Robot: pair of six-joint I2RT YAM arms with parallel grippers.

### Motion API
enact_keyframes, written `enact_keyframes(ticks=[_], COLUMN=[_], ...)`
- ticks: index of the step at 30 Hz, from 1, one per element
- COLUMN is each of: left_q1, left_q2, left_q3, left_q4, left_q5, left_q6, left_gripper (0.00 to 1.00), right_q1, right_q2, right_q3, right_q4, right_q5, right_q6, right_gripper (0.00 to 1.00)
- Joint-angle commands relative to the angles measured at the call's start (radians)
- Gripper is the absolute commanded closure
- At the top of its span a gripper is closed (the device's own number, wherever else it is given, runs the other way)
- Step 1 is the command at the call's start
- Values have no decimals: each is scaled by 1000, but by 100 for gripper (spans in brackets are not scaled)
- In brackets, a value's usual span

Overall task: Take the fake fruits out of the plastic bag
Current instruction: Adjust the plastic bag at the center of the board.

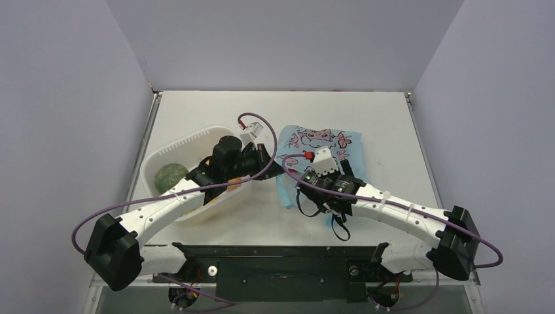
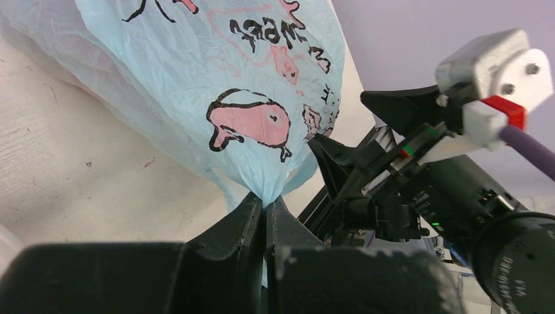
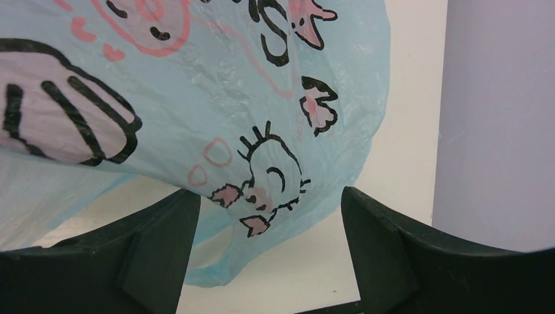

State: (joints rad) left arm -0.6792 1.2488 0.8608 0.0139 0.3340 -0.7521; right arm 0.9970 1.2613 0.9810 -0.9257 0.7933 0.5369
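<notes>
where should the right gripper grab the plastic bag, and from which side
Probably the loose lower edge of the plastic bag, hanging between the open fingers of the right gripper: come from the near side. The left gripper pinches another fold and holds the thin film up, so it should pinch easily.

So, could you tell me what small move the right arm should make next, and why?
I would probably ease the right gripper forward and close it on the plastic bag. Its jaws stand open with the film hanging just ahead of them, while the left gripper is shut on a fold, so a second hold could spread the bag.
</notes>
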Motion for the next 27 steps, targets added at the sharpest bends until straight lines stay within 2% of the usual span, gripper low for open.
enact_keyframes(ticks=[1, 8, 10, 11, 12, 13, 15, 18, 22, 27], left_q1=[13, 33, 39, 40, 42, 41, 42, 43, 44, 45], left_q2=[-32, -52, -61, -66, -67, -68, -69, -74, -69, -29], left_q3=[23, 31, 25, 21, 19, 15, 12, 15, 87, 215], left_q4=[59, 25, 20, 17, 13, 9, -8, -70, -202, -414], left_q5=[35, 38, 34, 33, 30, 28, 24, -5, -81, -190], left_q6=[-1, 11, 12, 13, 13, 15, 22, 43, 134, 237], left_gripper=[100, 100, 100, 100, 100, 100, 100, 100, 100, 100], right_q1=[-40, -185, -217, -221, -222, -220, -202, -183, -193, -170], right_q2=[49, 101, 101, 90, 82, 51, -5, -79, -106, -146], right_q3=[-12, -39, -43, -43, -38, -35, -19, 12, 50, 28], right_q4=[103, 134, 146, 150, 155, 159, 151, 131, 49, -6], right_q5=[57, 32, 15, -3, -12, -30, -43, -84, -276, -326], right_q6=[-16, 53, 45, 32, 23, 2, -30, -79, -87, -70], right_gripper=[25, 27, 39, 57, 69, 90, 100, 100, 100, 100])
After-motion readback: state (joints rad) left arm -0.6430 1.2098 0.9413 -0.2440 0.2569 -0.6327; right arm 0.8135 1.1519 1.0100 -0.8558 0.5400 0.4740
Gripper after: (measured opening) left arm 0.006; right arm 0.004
